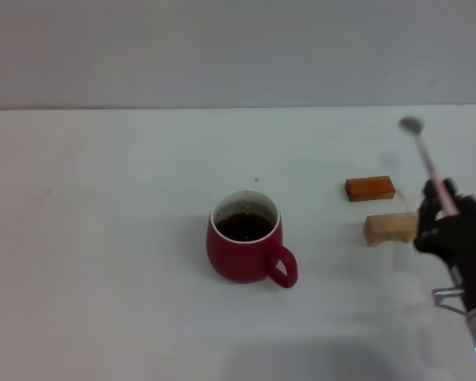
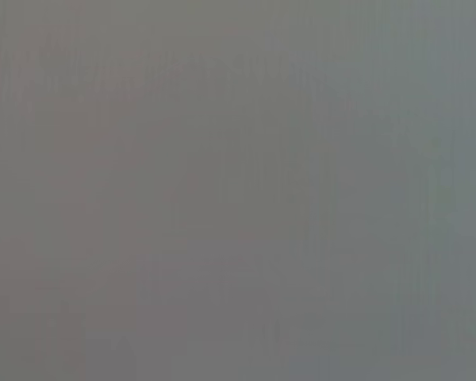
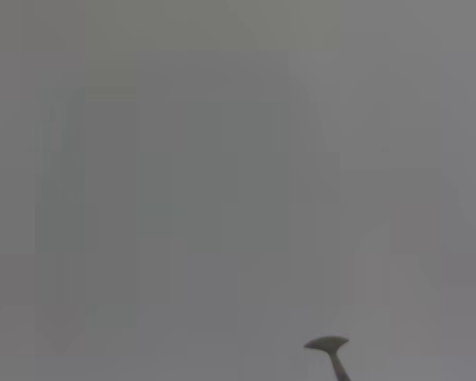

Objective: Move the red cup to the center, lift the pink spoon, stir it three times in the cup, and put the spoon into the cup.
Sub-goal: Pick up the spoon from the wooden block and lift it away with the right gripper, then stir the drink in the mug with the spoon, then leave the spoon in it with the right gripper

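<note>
Progress: the cup (image 1: 245,244) is sitting near the table (image 1: 103,238) centre, so that step looks done; stirring and dropping the spoon in are remaining.
Spoon (image 1: 428,163): being held in the air, bowl up, well right of the cup.
Right gripper (image 1: 443,208): fingers closing on the pink handle, above the tan block (image 1: 389,228).
Left gripper: not showing.
Cup contents: dark liquid, no spoon yet.
</note>
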### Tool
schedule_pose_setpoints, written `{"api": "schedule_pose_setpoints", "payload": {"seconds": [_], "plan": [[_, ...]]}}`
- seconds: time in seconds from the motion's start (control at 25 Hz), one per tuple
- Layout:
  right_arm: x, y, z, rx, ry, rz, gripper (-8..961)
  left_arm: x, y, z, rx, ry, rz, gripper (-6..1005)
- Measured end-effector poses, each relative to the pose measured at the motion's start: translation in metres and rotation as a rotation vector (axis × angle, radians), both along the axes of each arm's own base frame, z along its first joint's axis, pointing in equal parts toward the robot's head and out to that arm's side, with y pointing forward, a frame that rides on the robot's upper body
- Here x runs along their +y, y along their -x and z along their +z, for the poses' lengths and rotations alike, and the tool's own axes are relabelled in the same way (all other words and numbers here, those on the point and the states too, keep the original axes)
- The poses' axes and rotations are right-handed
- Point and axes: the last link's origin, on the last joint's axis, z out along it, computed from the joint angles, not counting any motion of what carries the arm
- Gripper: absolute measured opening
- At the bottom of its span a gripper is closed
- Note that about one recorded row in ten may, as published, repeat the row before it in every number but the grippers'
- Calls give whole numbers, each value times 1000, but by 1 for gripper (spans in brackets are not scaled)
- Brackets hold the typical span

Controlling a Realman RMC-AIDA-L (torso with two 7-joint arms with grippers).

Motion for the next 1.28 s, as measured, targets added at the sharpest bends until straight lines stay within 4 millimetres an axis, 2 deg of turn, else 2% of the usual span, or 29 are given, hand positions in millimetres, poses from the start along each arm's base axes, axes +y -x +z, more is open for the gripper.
{"api": "schedule_pose_setpoints", "payload": {"seconds": [0.4,0.68,1.0,1.28], "plan": [[-11,11,33,46,-206,108,158,0,-1,-2,-4,2,-1,843],[-23,16,63,210,-309,264,159,1,-3,-6,-11,7,-3,843],[-25,16,86,329,-210,389,159,2,-2,-7,-16,16,3,844],[-22,12,98,299,-93,404,159,1,0,-9,-21,27,15,843]]}}
